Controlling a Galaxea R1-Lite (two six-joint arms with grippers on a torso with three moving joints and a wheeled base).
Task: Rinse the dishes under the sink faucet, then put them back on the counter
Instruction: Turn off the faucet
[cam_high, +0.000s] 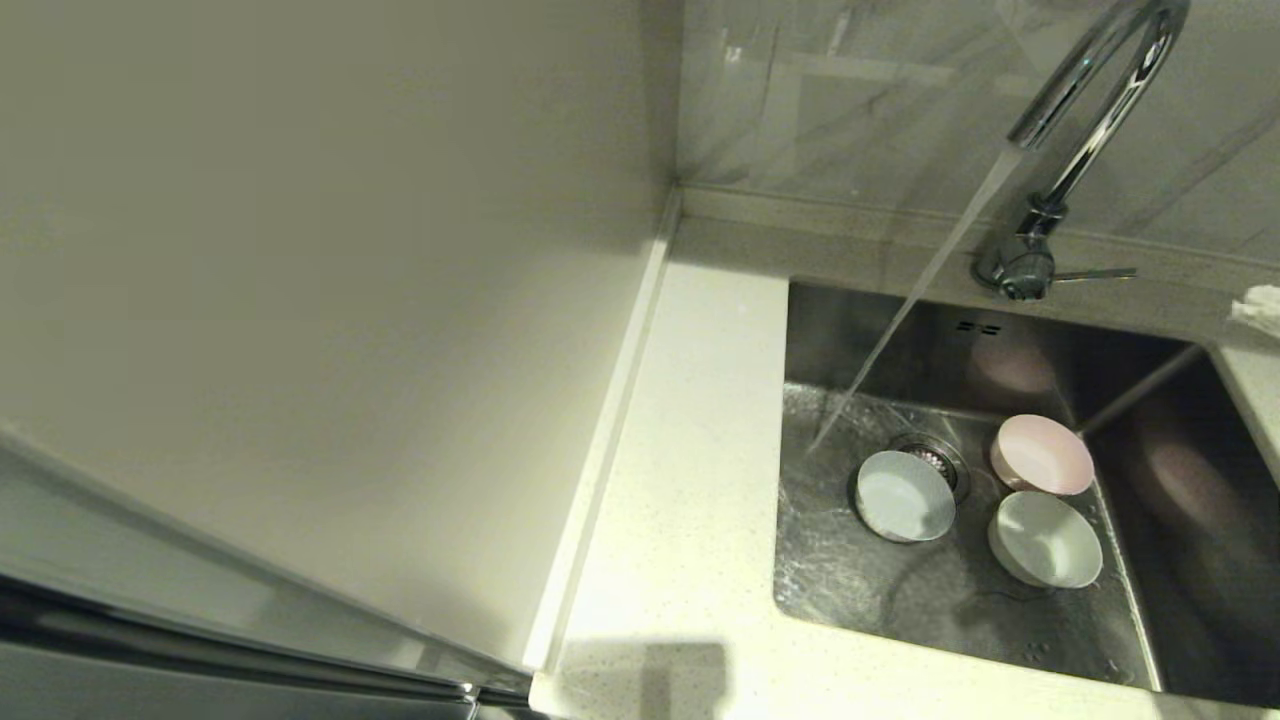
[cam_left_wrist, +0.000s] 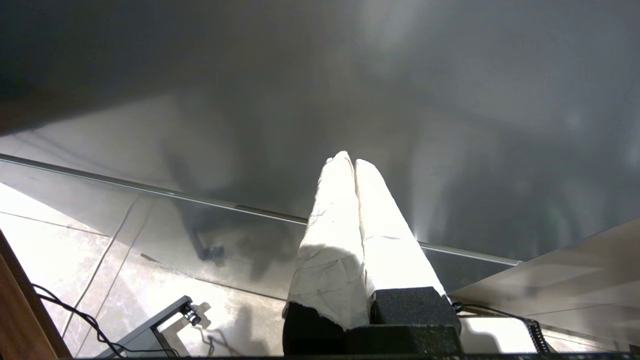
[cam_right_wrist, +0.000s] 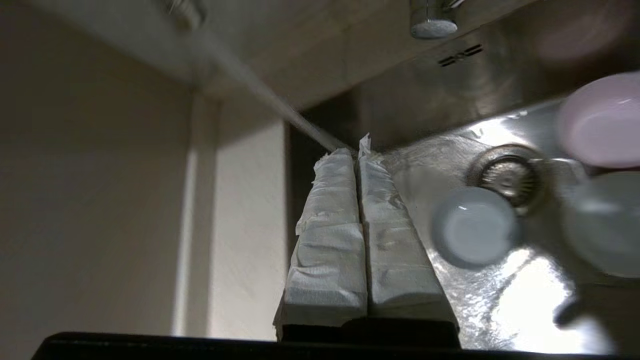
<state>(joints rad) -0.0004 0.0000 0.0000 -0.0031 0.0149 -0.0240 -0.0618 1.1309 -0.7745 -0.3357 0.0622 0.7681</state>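
Three dishes lie on the floor of the sink (cam_high: 900, 600): a pale blue bowl (cam_high: 905, 495) beside the drain strainer (cam_high: 935, 458), a pale pink bowl (cam_high: 1042, 455) and a mint-white bowl (cam_high: 1045, 540). Water runs from the chrome faucet (cam_high: 1090, 120) onto the sink floor to the left of the blue bowl. Only my right gripper's fingertips show in the head view. My right gripper (cam_right_wrist: 356, 155) is shut and empty, its white-wrapped fingers pointing at the sink's left part, with the blue bowl (cam_right_wrist: 475, 230) off to one side. My left gripper (cam_left_wrist: 350, 160) is shut and empty, away from the sink.
The speckled counter (cam_high: 690, 480) runs along the sink's left and front. A plain off-white panel (cam_high: 300, 300) stands at its left. The white thing at the far right of the head view is my right gripper's fingertips. The left wrist view shows a grey panel and tiled floor.
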